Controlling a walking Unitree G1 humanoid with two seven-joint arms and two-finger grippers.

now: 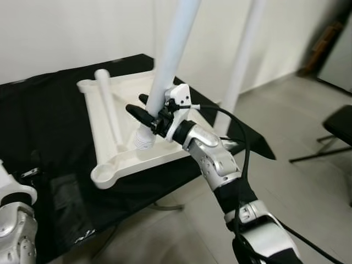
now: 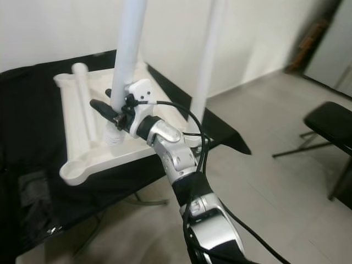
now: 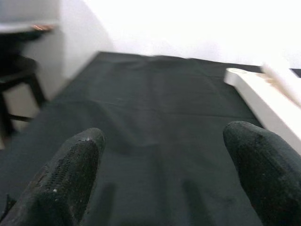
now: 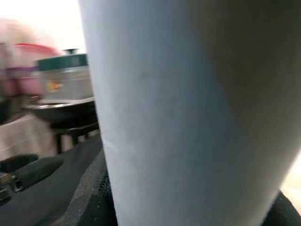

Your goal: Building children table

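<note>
A white children's table top [image 1: 104, 124] lies upside down on a black-covered table [image 1: 49, 110]. My right gripper [image 1: 144, 113] is shut on a white table leg [image 1: 170, 55], held upright and tilted, its threaded end [image 1: 144, 140] just above the top's near edge. The same table leg [image 4: 188, 113] looms close in the right wrist view. A second leg [image 1: 245, 60] stands upright at the near right corner. A third leg [image 1: 109, 104] lies flat inside the top. My left gripper [image 3: 164, 165] hangs open over the black cloth, nothing between its fingers.
The table top's near left corner socket [image 1: 104, 175] faces up. A black chair [image 1: 335, 132] stands on the tiled floor to the right. A white wall rises behind the table. In the right wrist view a pot with a green lid [image 4: 63, 75] sits far off.
</note>
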